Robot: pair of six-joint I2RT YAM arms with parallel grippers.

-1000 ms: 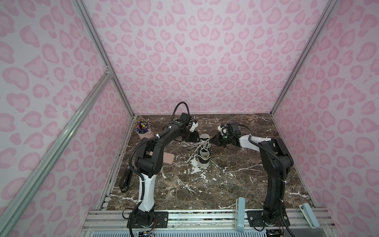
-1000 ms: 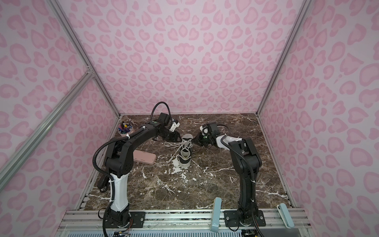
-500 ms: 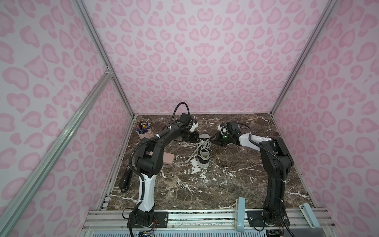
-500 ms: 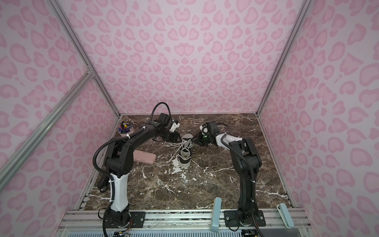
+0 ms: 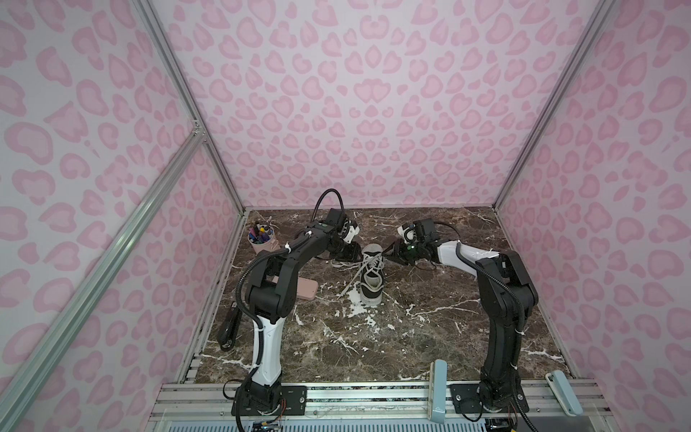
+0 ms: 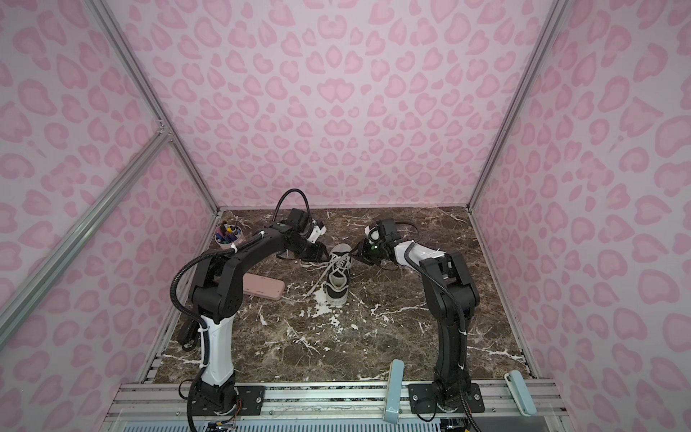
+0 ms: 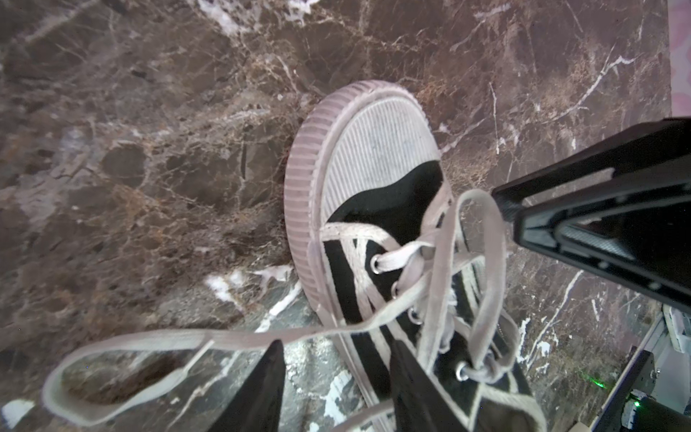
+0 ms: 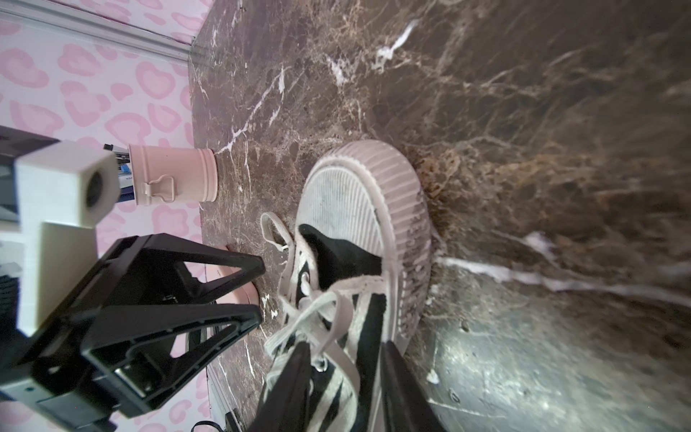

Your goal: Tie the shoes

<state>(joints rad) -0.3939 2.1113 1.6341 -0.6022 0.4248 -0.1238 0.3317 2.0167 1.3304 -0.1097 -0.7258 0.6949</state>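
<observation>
The shoe point(image 5: 372, 276) point(image 6: 338, 276), a black sneaker with a white sole, stands mid-table with its toe cap point(image 7: 374, 149) point(image 8: 355, 194) pointing to the back wall. Its white laces point(image 7: 187, 338) are loose: one strand trails over the table point(image 5: 351, 284) and a loop point(image 7: 486, 262) rises above the eyelets. My left gripper point(image 5: 351, 255) point(image 7: 336, 359) is open at the shoe's left side, with a lace strand across its fingertips. My right gripper point(image 5: 392, 253) point(image 8: 346, 355) is open over the laced upper from the right, a lace lying between its fingers point(image 8: 291, 385).
A pink cup of pens point(image 5: 261, 239) point(image 8: 175, 175) stands at the back left. A flat pink case point(image 5: 304, 290) point(image 6: 261, 286) lies left of the shoe. A black object point(image 5: 230, 327) rests by the left wall. Two pale blue handles point(image 5: 437, 389) sit on the front rail.
My right gripper has opened its jaws and risen a little. The left arm and the shoe have hardly moved.
</observation>
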